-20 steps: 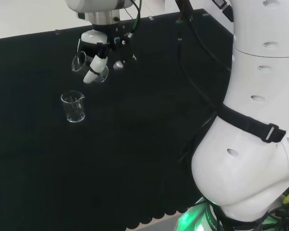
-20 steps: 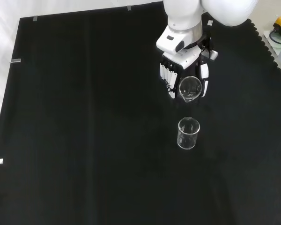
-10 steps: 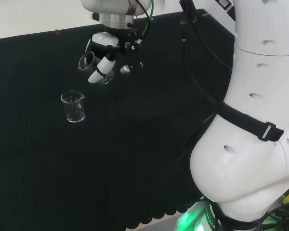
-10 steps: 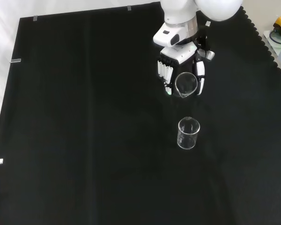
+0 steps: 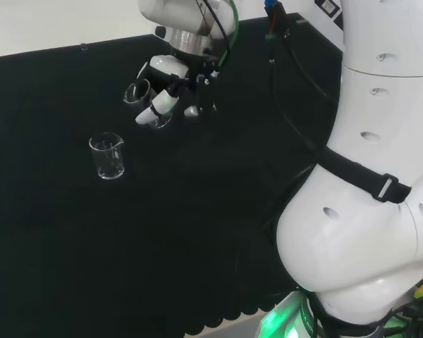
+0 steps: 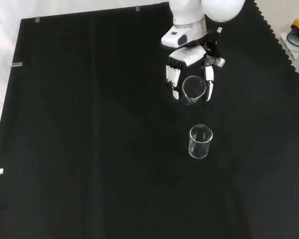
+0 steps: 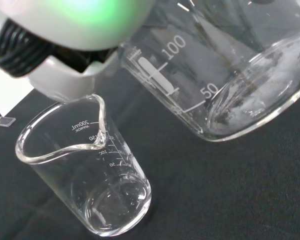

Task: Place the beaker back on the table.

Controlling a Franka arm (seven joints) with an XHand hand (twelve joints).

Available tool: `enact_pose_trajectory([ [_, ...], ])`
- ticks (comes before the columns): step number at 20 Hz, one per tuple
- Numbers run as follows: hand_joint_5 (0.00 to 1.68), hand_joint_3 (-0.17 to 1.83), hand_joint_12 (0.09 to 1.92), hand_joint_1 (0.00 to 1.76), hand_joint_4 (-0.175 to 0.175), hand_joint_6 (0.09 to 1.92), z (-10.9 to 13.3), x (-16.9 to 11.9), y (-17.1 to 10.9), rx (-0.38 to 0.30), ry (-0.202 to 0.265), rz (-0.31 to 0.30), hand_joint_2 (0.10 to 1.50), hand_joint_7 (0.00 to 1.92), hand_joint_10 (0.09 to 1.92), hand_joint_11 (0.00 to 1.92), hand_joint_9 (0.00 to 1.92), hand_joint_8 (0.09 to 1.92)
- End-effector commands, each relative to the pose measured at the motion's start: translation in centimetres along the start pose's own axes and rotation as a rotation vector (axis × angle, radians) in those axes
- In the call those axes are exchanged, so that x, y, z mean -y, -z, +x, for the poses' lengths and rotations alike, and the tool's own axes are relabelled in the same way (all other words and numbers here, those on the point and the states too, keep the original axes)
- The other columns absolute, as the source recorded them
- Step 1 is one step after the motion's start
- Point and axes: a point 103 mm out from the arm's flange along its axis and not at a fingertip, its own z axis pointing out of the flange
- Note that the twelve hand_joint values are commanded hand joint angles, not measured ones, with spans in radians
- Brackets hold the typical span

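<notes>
Clear glass, the held beaker (image 6: 193,89) hangs tilted in the upper middle of the front view, its mouth turned toward the camera and its base back toward the palm. The hand (image 6: 190,74) is curled round it: white fingers (image 6: 172,82) press one side of the wall and the thumb the other, so the glass sits between them, clear of the black surface (image 6: 89,124). A second beaker (image 6: 200,141) stands upright just below it in that view, apart from it. To set the load down well, I judge the hand should first bring the beaker upright, lower it until its base rests flat on bare cloth beside the standing one, and only then uncurl.
</notes>
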Motion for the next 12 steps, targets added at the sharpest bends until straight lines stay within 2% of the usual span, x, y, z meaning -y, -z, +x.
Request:
enact_pose_trajectory([
  [1,1.28,0.69,0.76,1.19,-0.075,0.66,-1.4,0.4,-1.4,-0.043,-0.019,-0.045,0.64,1.69,0.09,1.26,1.64,0.09],
  [12,1.28,0.69,0.77,1.19,-0.074,0.66,-2.4,0.2,-4.0,-0.083,-0.019,-0.108,0.64,1.69,0.09,1.26,1.64,0.09],
])
